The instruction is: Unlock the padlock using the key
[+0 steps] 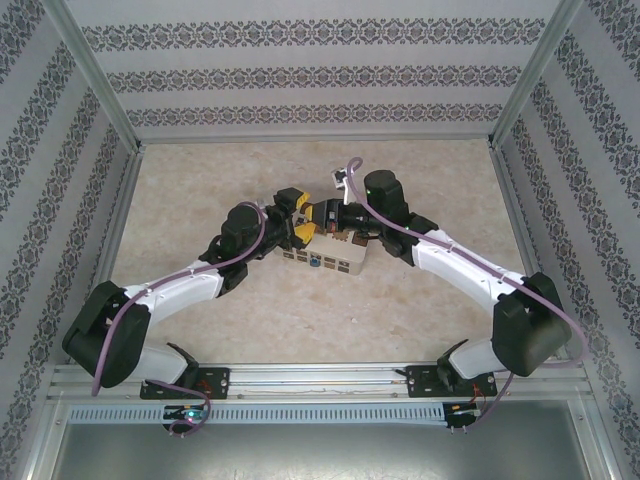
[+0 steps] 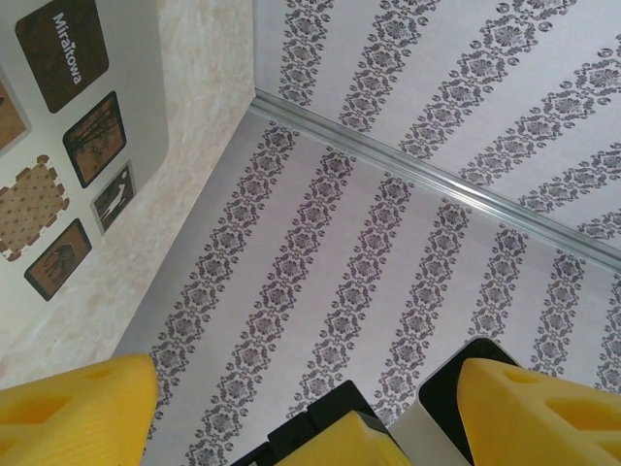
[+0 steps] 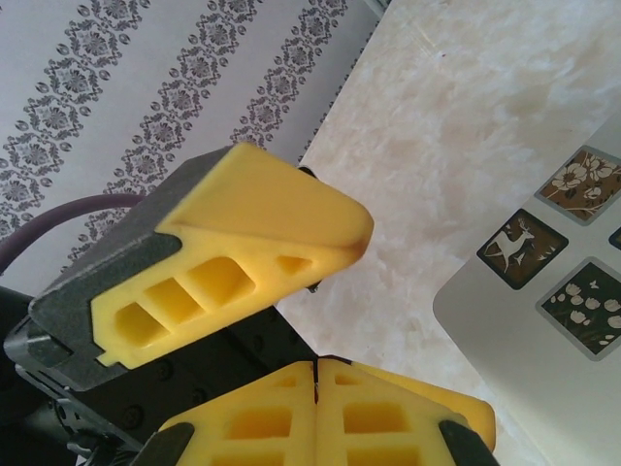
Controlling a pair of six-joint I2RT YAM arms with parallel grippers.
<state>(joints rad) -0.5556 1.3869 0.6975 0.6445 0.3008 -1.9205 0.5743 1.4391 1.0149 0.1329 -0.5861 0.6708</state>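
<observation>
From above, the left tool and the right tool meet nose to nose over the table. A white box with little picture tiles sits just under them and a bit nearer the arm bases. The padlock and the key are too tiny to make out here, so I cannot tell where they are.

In the left wrist view, the left tool is wide open, with one yellow finger at each bottom corner. The tip of the right tool pokes up between them. The white box is up and to the left of the fingers, on the table.

In the right wrist view, the right tool has its two fingers pressed tight together (I see nothing between them). One finger of the left tool hangs just above it. The white box lies to the right.
</observation>
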